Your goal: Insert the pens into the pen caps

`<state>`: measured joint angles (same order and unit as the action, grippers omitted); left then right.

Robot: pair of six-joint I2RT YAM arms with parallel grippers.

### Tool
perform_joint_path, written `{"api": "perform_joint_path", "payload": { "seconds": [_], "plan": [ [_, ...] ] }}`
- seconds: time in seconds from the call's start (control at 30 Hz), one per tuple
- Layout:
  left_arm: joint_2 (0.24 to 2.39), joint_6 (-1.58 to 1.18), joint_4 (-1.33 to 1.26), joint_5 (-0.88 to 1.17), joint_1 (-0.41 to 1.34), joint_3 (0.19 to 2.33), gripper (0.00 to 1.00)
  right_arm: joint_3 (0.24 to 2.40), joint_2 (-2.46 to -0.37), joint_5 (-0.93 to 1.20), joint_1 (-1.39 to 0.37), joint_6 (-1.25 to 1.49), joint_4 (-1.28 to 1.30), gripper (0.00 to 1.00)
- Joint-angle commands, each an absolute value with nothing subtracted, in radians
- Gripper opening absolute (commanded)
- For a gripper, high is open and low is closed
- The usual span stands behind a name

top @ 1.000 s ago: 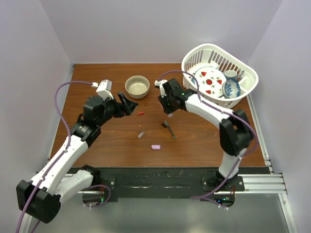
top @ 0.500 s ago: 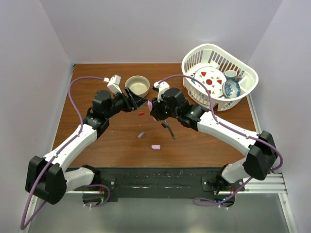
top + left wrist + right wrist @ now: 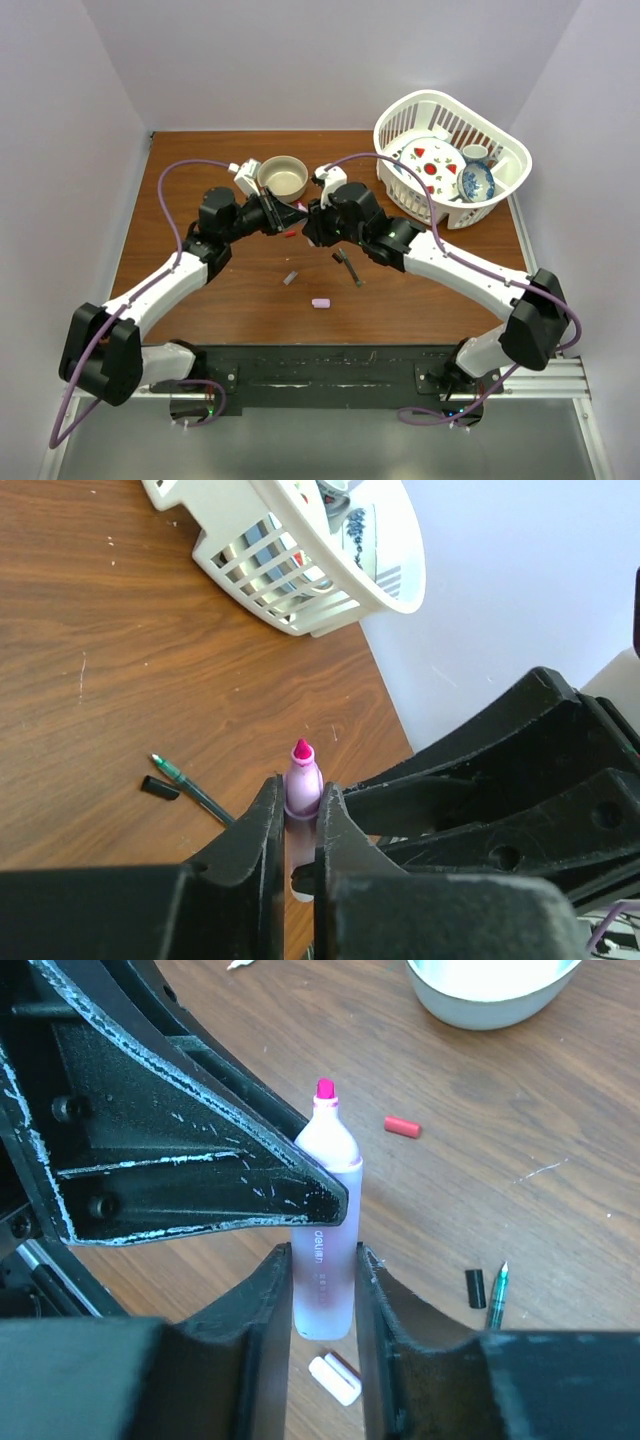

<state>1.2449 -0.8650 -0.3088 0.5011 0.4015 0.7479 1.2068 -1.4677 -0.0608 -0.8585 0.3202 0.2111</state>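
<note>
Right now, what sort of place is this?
Probably a robot test cell in a lab: a wooden table boxed in by plain pale walls, two robot arms bolted to a rail at its edge, and staged props such as a dish basket and a pink marker.

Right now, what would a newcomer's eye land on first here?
The pink marker, its bright tip bare, is pinched by both the left tool and the right tool above the middle of the brown table. Next comes the white basket of painted dishes at the far right corner. A red cap and a pink cap lie loose on the wood.
</note>
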Motion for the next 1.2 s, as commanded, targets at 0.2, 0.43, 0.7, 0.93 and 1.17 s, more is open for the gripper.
{"api": "perform_joint_path", "payload": {
  "seconds": [0.2, 0.43, 0.7, 0.93, 1.17],
  "plan": [
    [1.27, -0.937, -0.615, 0.92, 0.344, 0.738, 0.0, 1.192, -1.364, 0.139, -0.856, 0.239, 0.216, 0.64],
    [1.267, -1.003, -0.814, 1.063, 0.321, 0.752, 0.0, 1.039, -1.217, 0.472, -0.724, 0.405, 0.018, 0.56],
    [1.296, -1.221, -1.181, 1.078, 0.321, 0.678, 0.0, 0.983, -1.216, 0.64, -0.695, 0.518, -0.123, 0.49],
    [1.344, -1.308, -1.322, 1.065, 0.322, 0.667, 0.0, 0.948, -1.229, 0.698, -0.695, 0.594, -0.242, 0.39],
    [1.365, -1.31, -1.33, 1.054, 0.322, 0.676, 0.0, 0.933, -1.247, 0.718, -0.696, 0.623, -0.272, 0.24]
  ]
}}
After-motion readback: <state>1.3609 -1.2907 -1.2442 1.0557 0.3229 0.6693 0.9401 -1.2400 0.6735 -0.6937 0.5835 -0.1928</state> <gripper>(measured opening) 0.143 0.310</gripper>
